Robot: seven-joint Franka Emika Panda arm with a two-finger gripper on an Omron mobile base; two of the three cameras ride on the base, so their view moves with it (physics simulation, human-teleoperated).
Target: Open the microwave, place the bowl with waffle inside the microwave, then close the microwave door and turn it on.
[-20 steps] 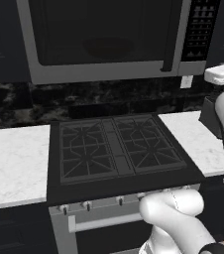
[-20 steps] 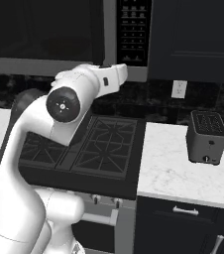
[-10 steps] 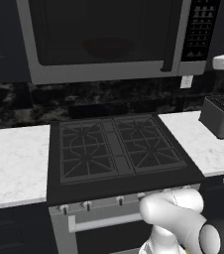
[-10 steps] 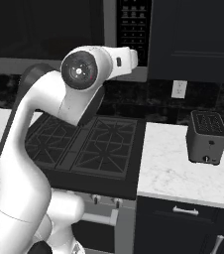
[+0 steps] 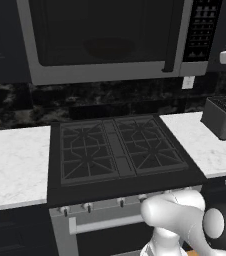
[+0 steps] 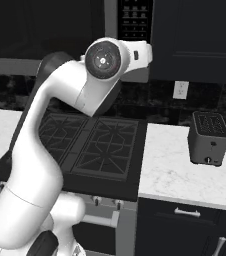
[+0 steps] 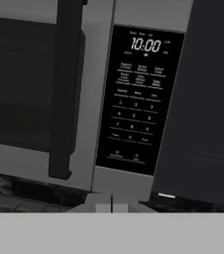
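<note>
The microwave [image 5: 110, 40] hangs above the stove [image 5: 117, 150], its door [image 5: 102, 35] shut and the bowl [image 5: 110, 47] dim behind the glass. The pincer [image 7: 112, 203] is closed on nothing, facing the button panel [image 7: 136, 99] (display reads 10:00). A toaster [image 6: 209, 138] stands on the right table [image 6: 185, 172].

The clock display at the top of the microwave [image 7: 84, 99]'s black button panel [image 7: 136, 99] reads "10:00" in pale digits. Beneath it run rows of small button labels, too blurred to make out, and a keypad of legible numerals. No other lettering or brand mark is legible anywhere in the kitchen.
</note>
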